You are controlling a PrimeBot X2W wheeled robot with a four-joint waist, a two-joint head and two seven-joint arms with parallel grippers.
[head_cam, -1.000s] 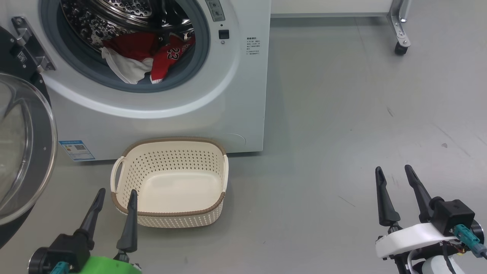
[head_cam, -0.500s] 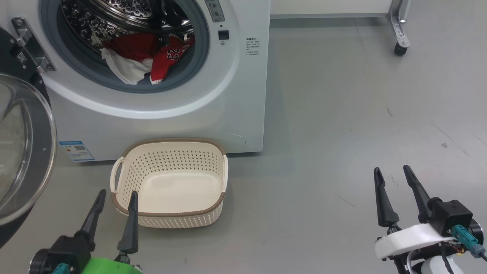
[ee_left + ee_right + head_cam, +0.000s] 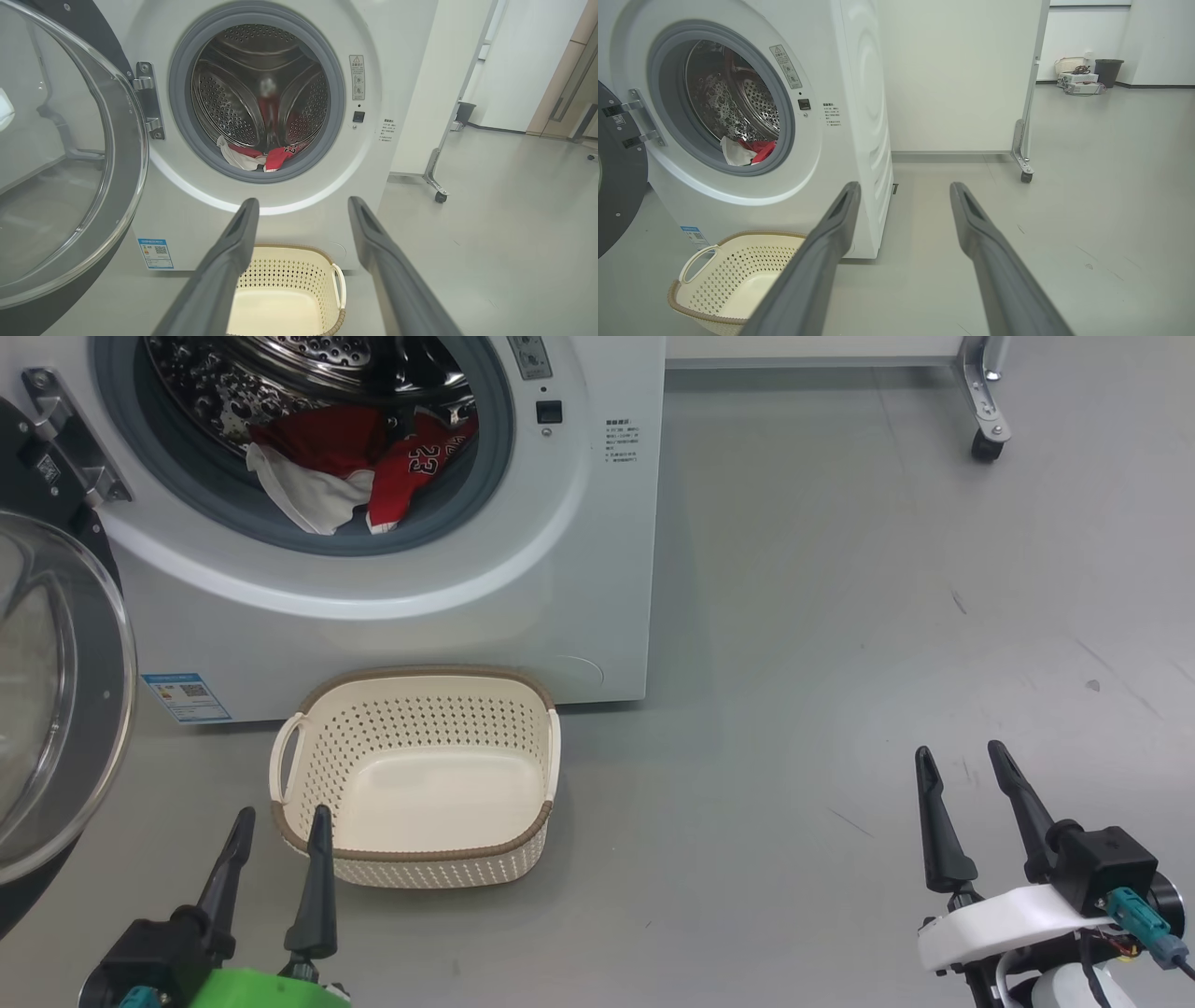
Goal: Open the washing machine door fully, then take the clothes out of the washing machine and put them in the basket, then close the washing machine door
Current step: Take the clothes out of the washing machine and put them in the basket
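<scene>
**Head view.** A smooth grey floor (image 3: 840, 616) with a few dark scuffs runs under everything. A caster (image 3: 983, 446) of a metal frame stands at the far right. The washing machine (image 3: 579, 579) sits at the upper left, and the washing machine door (image 3: 84, 709) is swung wide open at the left edge. The clothes (image 3: 373, 467), red and white, lie heaped at the lower front of the drum (image 3: 280, 373), with one white fold draped onto the grey ring (image 3: 168, 495). The basket (image 3: 439, 870) stands on the floor just in front of the machine. The left pincer (image 3: 283, 812), jaws wide and holding nothing, has its tips at the basket's near left corner, well below the clothes. The right pincer (image 3: 960, 749), equally wide and holding nothing, hangs over the floor well to the right of the basket and machine.

**Left wrist view.** The two fingers (image 3: 224, 270) frame the basket below them and point toward the open drum. The clothes lie beyond the tips, apart from them.

**Right wrist view.** A white partition (image 3: 962, 74) on wheeled feet stands behind the machine, and a dark bin (image 3: 1108, 72) sits by the far wall. The fingers point past the machine's right corner, with the basket and clothes off to their left.
</scene>
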